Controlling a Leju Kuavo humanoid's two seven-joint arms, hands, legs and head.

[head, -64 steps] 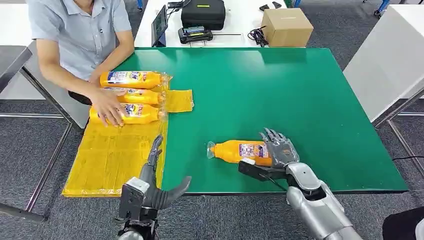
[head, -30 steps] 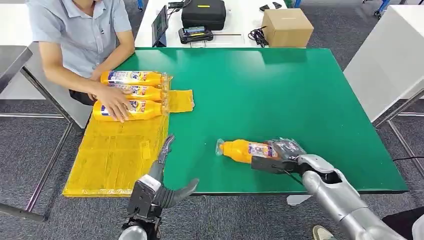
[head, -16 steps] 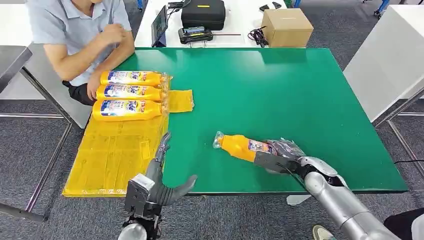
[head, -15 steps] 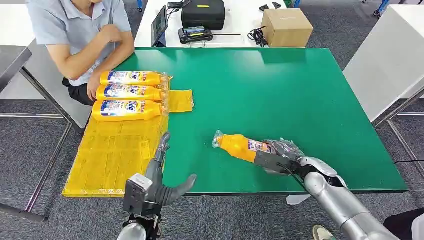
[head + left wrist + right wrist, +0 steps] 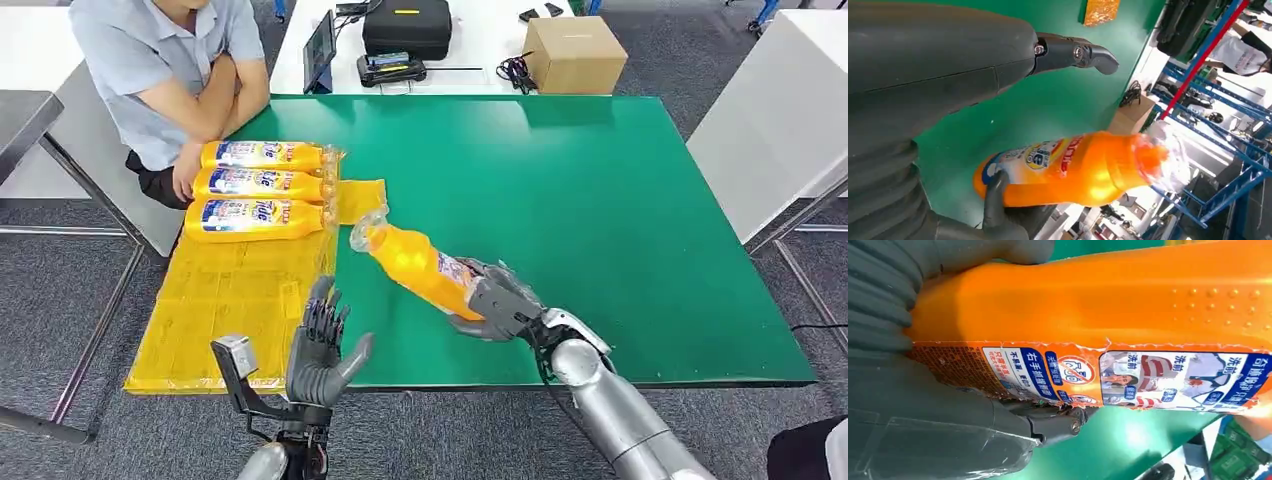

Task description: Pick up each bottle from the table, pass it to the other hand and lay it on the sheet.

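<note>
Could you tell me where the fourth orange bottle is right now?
In the head view, the right hand holds the orange bottle tilted above the green table, cap toward the yellow sheet.

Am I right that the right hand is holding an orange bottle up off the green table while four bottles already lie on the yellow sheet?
Not quite: three bottles lie on the yellow sheet, not four, as the head view shows. The right hand does hold the orange bottle above the green table.

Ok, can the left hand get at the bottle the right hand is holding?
Probably yes. The left hand is open with its fingers spread, and only bare green table lies between it and the raised bottle gripped by the right hand.
</note>
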